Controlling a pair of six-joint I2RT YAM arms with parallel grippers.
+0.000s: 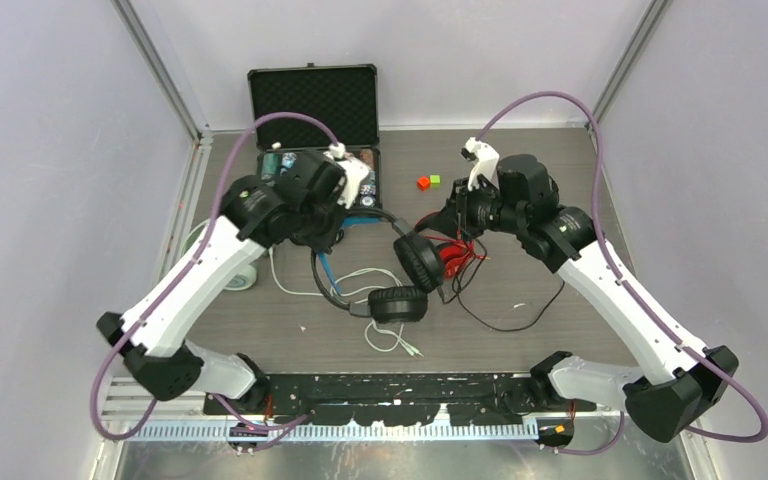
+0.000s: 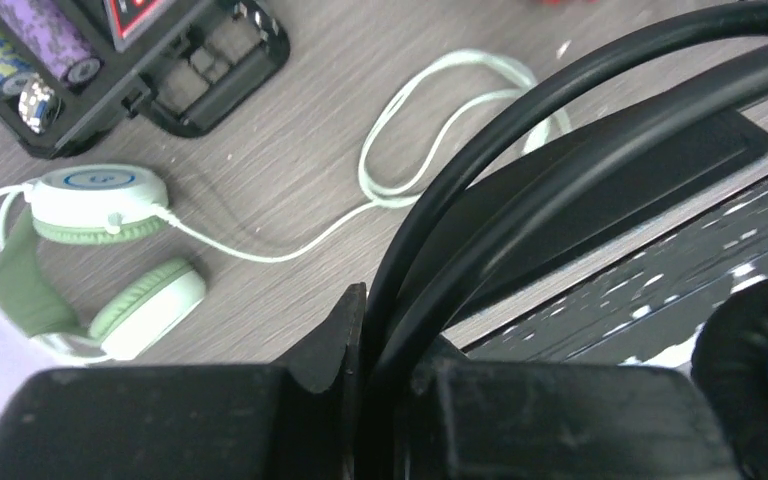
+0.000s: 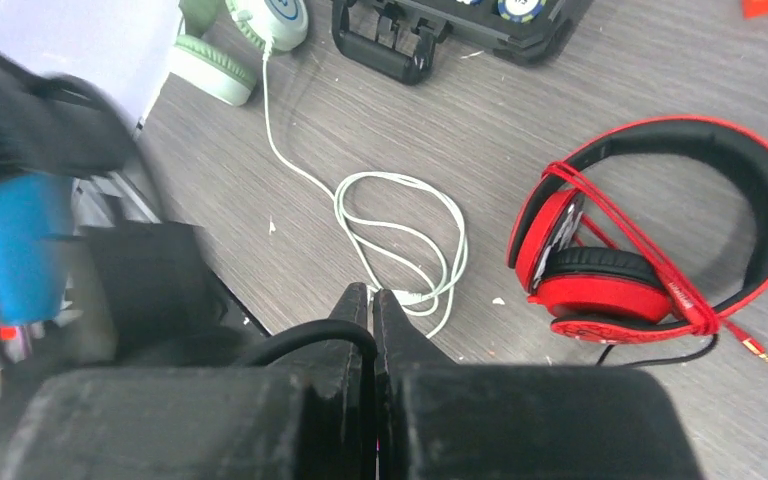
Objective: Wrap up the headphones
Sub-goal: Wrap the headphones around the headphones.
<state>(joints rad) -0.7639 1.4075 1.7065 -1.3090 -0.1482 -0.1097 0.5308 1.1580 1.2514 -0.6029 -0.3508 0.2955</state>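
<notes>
The black headphones (image 1: 410,280) with a blue inner headband hang between my grippers above the table. My left gripper (image 1: 328,228) is shut on their black headband (image 2: 560,120), seen close in the left wrist view (image 2: 395,325). My right gripper (image 1: 457,218) is shut on their thin black cable (image 3: 300,340), which loops over its left finger (image 3: 371,293). The red headphones (image 3: 660,230) lie on the table with their red cable wound round them. The mint-green and white headphones (image 2: 100,250) lie flat, with their pale cable (image 2: 430,130) trailing in loose loops.
An open black case (image 1: 315,105) with small items stands at the back. A red cube (image 1: 423,183) and a green cube (image 1: 435,179) lie beside it. Slack black cable (image 1: 500,320) curves over the table at the front right. A black perforated strip (image 1: 400,385) runs along the near edge.
</notes>
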